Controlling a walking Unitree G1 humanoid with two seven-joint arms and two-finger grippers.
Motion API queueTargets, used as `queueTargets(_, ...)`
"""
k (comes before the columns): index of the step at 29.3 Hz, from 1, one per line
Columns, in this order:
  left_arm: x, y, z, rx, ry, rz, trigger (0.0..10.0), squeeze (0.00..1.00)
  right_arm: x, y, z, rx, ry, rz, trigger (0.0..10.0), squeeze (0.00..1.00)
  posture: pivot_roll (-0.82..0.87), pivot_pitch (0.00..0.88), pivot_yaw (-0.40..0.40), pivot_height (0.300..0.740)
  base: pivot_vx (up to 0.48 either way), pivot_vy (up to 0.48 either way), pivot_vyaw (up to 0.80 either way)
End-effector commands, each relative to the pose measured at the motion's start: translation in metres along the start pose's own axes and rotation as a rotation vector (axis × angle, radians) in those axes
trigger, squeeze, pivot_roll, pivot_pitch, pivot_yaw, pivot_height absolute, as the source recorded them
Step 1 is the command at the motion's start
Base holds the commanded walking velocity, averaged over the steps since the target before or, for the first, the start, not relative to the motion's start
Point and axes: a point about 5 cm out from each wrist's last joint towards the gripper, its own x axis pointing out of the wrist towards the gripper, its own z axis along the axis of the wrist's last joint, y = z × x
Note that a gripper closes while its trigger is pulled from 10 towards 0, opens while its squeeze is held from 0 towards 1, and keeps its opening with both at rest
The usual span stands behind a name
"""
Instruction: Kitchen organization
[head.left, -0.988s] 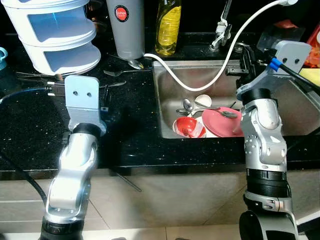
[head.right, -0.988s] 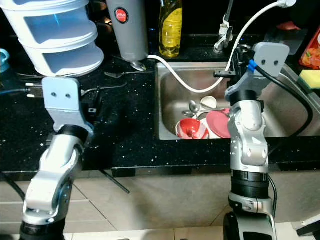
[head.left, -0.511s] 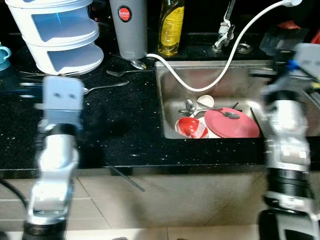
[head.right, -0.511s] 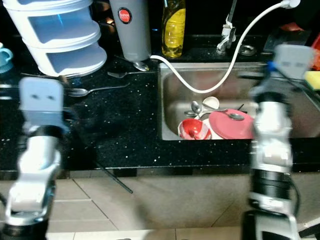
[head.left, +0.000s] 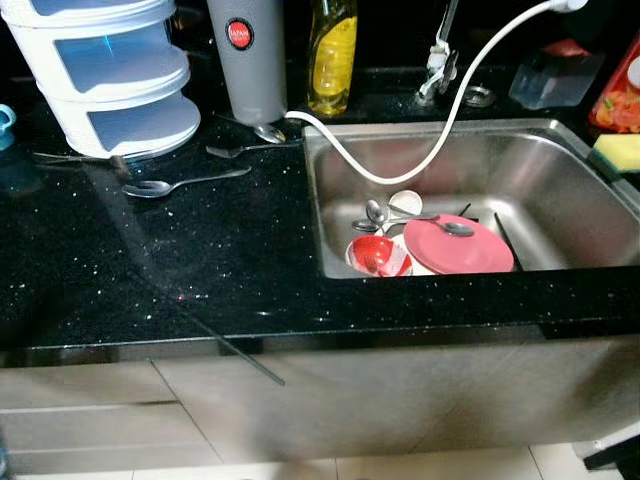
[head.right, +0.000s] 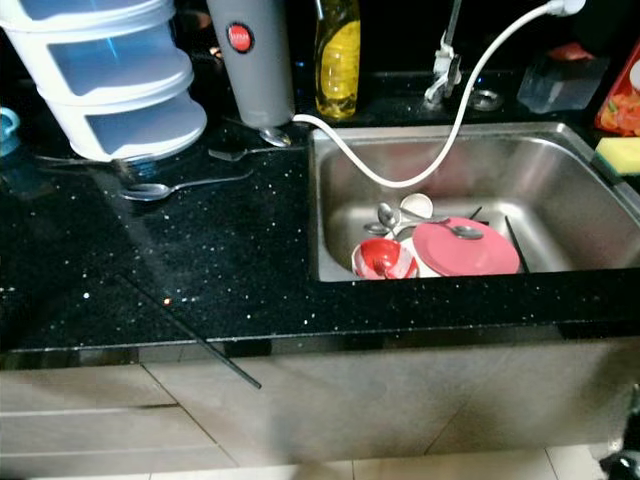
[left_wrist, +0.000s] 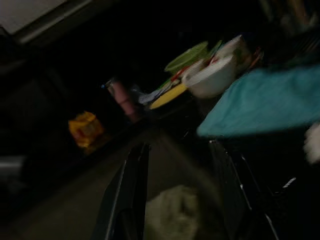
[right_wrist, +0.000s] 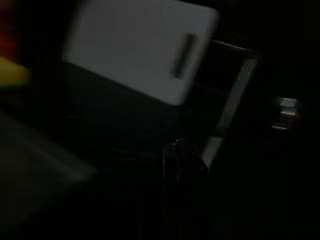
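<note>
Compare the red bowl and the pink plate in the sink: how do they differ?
The small red bowl is deeper and tilted, showing its red inside; the round pink plate is wider, flatter and lies nearly level. A metal spoon rests on the pink plate; none can be seen on the red bowl. The bowl sits nearer the sink's left wall. Both lie side by side in the steel sink.

- A pink plate (head.left: 458, 248) lies flat in the steel sink (head.left: 560, 180), with a spoon (head.left: 450, 227) resting on its rim.
- A red-and-white bowl (head.left: 377, 256) sits touching the plate.
- Two spoons (head.left: 180, 184) lie on the black desk (head.left: 150, 270) beside the sink.
</note>
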Motion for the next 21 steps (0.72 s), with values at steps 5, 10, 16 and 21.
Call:
queueTargets(5, -0.021, -0.005, -0.039, 0.088, 0.113, -0.028, 10.0, 0.00, 0.001, -0.031, -0.025, -0.080, 0.061, -0.102, 10.0, 0.00, 0.09, 0.003, 0.047, 0.740, 0.000, 0.000, 0.00)
queueTargets(10, -0.060, -0.022, -0.076, 0.117, 0.286, -0.095, 10.0, 0.00, -0.011, -0.070, -0.064, -0.226, 0.176, -0.198, 10.0, 0.00, 0.08, 0.001, 0.041, 0.740, 0.000, 0.000, 0.00)
queueTargets(16, -0.069, -0.029, -0.092, 0.131, 0.334, -0.134, 10.0, 0.00, -0.018, -0.084, -0.081, -0.242, 0.255, -0.219, 10.0, 0.00, 0.08, 0.002, 0.039, 0.740, 0.000, 0.000, 0.00)
queueTargets(21, -0.082, -0.043, -0.108, 0.140, 0.383, -0.210, 10.0, 0.00, -0.041, -0.083, -0.109, -0.266, 0.367, -0.203, 10.0, 0.00, 0.08, 0.000, 0.040, 0.740, 0.000, 0.000, 0.00)
